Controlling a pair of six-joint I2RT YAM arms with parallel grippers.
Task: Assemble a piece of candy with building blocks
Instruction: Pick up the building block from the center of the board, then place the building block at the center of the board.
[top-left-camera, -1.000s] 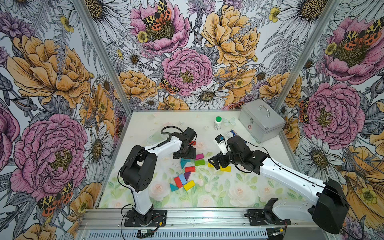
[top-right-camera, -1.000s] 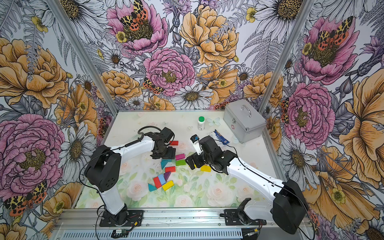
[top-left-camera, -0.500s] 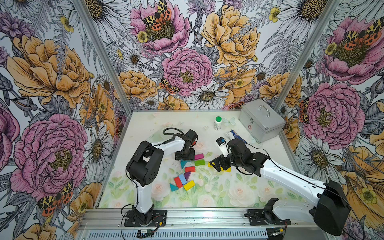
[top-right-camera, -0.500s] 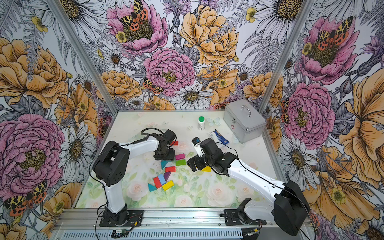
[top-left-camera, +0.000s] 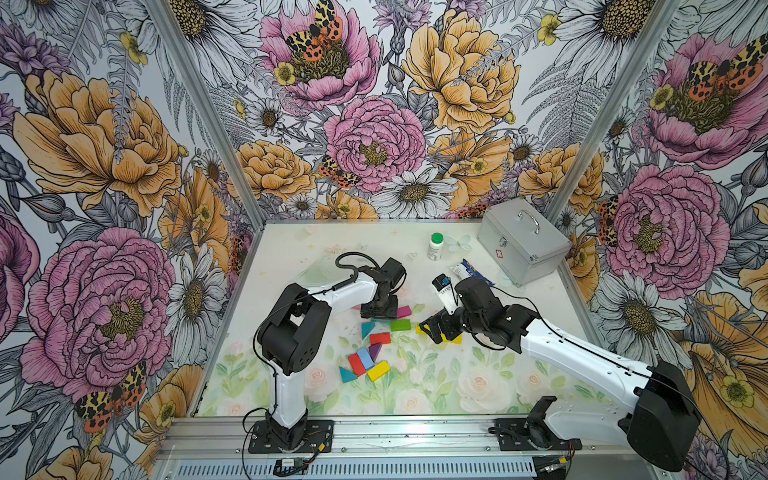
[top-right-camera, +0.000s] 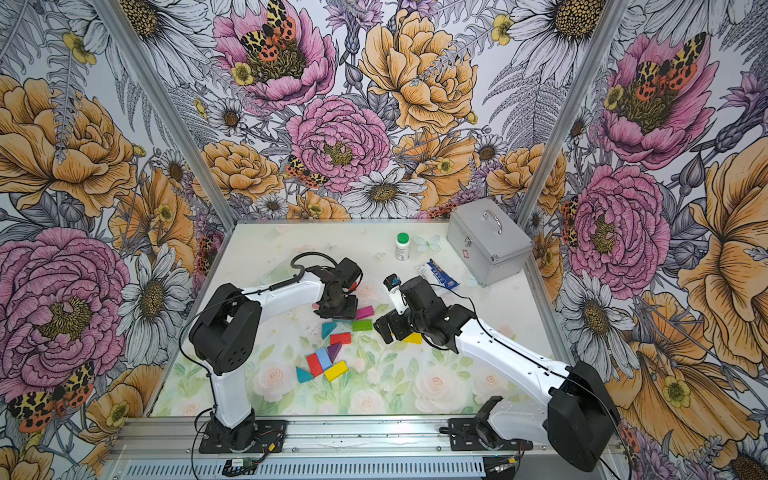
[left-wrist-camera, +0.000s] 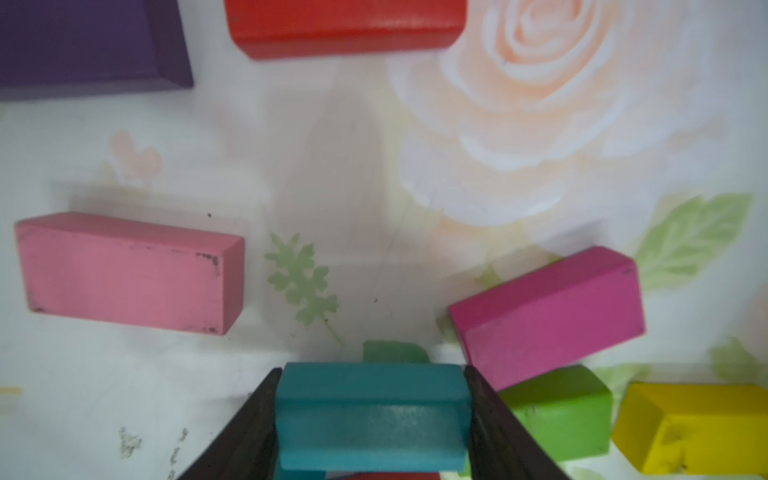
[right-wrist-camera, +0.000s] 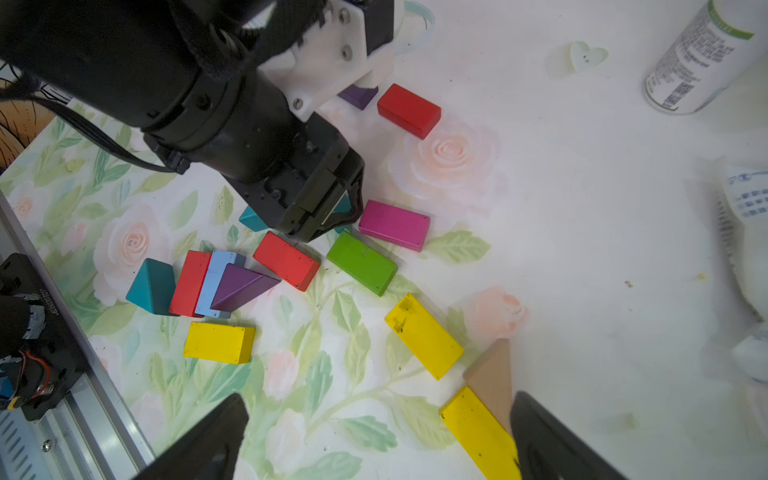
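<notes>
The left fingers (left-wrist-camera: 249, 432) are closed against both ends of a teal block (left-wrist-camera: 372, 415) and grip it. The left wrist view does not show whether the block rests on the counter (top-left-camera: 478, 386) or is lifted. Just beside this grip lie a magenta block (left-wrist-camera: 548, 316) and a green block (left-wrist-camera: 557, 415). A pink block (left-wrist-camera: 129, 272) lies apart on the other side.

The right fingers (right-wrist-camera: 548, 453) stand wide open and hold nothing. In the right wrist view, the end of a yellow block (right-wrist-camera: 478, 436) lies between them, with a tan triangle (right-wrist-camera: 492, 378) touching its side. A long yellow block (right-wrist-camera: 424, 334) lies just beside these two.

In both top views the two arms reach in low over the middle of the flower-printed counter, where the building blocks are scattered. Nearer the front edge, five blocks form a tight group. A teal triangle (right-wrist-camera: 151, 286), a red block (right-wrist-camera: 189, 282), a light blue block (right-wrist-camera: 216, 282) and a purple triangle (right-wrist-camera: 241, 286) sit side by side, with a short yellow block (right-wrist-camera: 218, 343) just beside them.

Towards the back right of the counter, a white bottle with a green cap (top-left-camera: 435, 247) stands upright. A blue-and-white packet (top-right-camera: 436, 274) lies near it. A closed silver case (top-left-camera: 521, 241) with a handle on top sits in the far right corner.
</notes>
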